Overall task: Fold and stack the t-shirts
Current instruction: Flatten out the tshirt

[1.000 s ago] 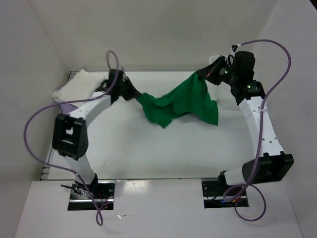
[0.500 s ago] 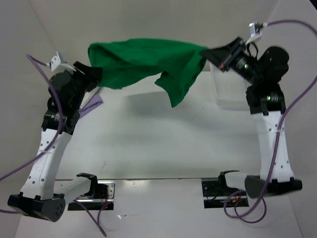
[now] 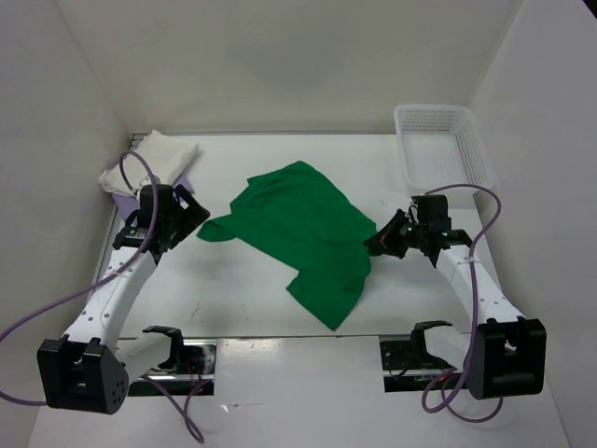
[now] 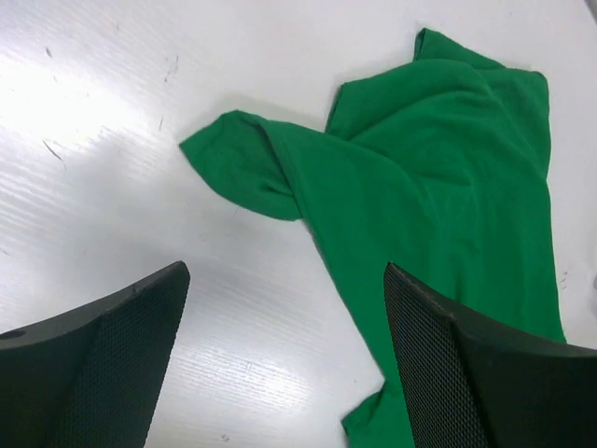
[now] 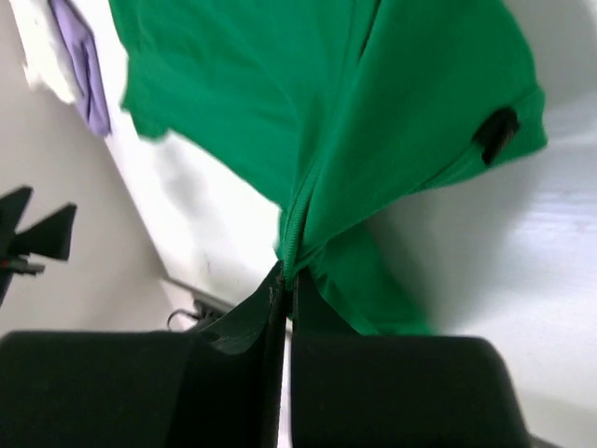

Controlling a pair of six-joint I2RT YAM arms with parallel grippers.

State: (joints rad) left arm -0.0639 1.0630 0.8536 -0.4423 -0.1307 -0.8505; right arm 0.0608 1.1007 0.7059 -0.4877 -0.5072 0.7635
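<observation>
The white table (image 3: 242,299) stretches out in front of me, with walls on three sides. The green t-shirt (image 3: 298,224) lies in the middle of it. It is spread out but rumpled, and runs slantwise from the far left toward the near right. One sleeve (image 4: 242,168) sticks out to my left with a fold across it, and a lower corner reaches close to the table's near edge.

A white mesh basket (image 3: 438,109) stands in the far right corner, well apart from the green cloth. In the far left corner the cream t-shirt (image 3: 159,157) sits as a folded bundle. The lavender t-shirt (image 5: 84,70) lies under it, with only a strip showing at the edge.

My left arm (image 3: 121,280) reaches in from the near left. The left jaws stand wide apart over bare table, just beside the tip of that sleeve. They hold nothing, and the two black fingers (image 4: 103,364) frame the wrist view with the sleeve ahead of them.

My right arm (image 3: 476,280) lies low along the right side. The right jaws are pressed together on the right edge of the green t-shirt, and the cloth gathers into a tight pleat where it enters them.
</observation>
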